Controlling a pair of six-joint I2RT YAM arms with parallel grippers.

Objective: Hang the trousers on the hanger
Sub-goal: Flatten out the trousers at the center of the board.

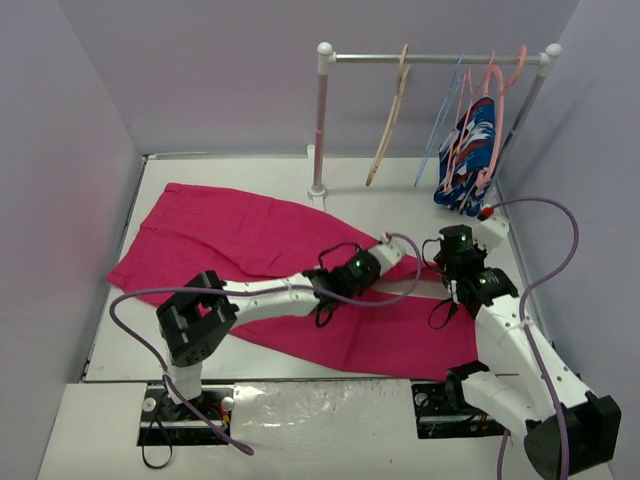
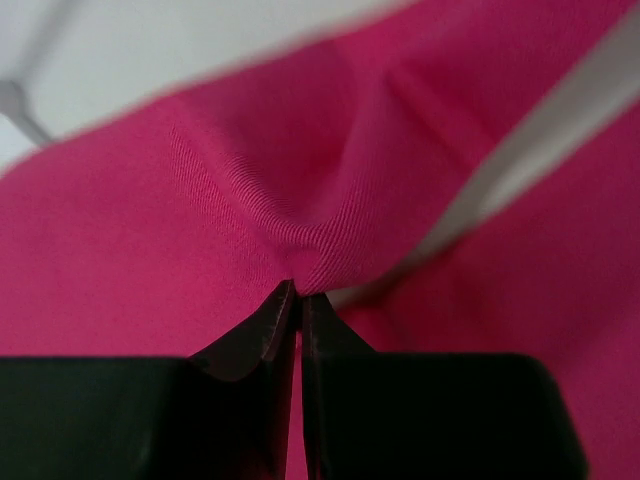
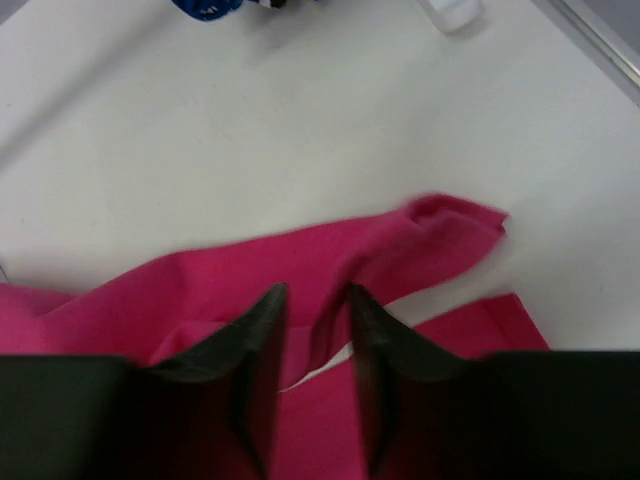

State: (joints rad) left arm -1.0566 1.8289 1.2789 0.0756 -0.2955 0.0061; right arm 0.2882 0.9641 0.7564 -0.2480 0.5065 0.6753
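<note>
Grasp stage. Long magenta-pink cloth trousers (image 1: 250,240) lie on bench (image 1: 400,195) below white clothes rail (image 1: 440,58), where pale beige wooden hanger (image 1: 388,130) hangs. Left gripper (image 2: 298,290) pinches a trouser fold; right gripper (image 3: 318,295) stands parted over the cloth. Next, probably: right regrip, lift railward.

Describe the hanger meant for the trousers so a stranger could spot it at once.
Find the white rail at the back of the table. The hanger is the leftmost thing hanging there. It alone is thick pale wood; its neighbours are a thin blue wire hanger and salmon-pink hangers.

In the right wrist view the trousers (image 3: 430,240) look blurred at their raised fold, and the blue garment (image 3: 210,8) is cut off at the far edge.
</note>
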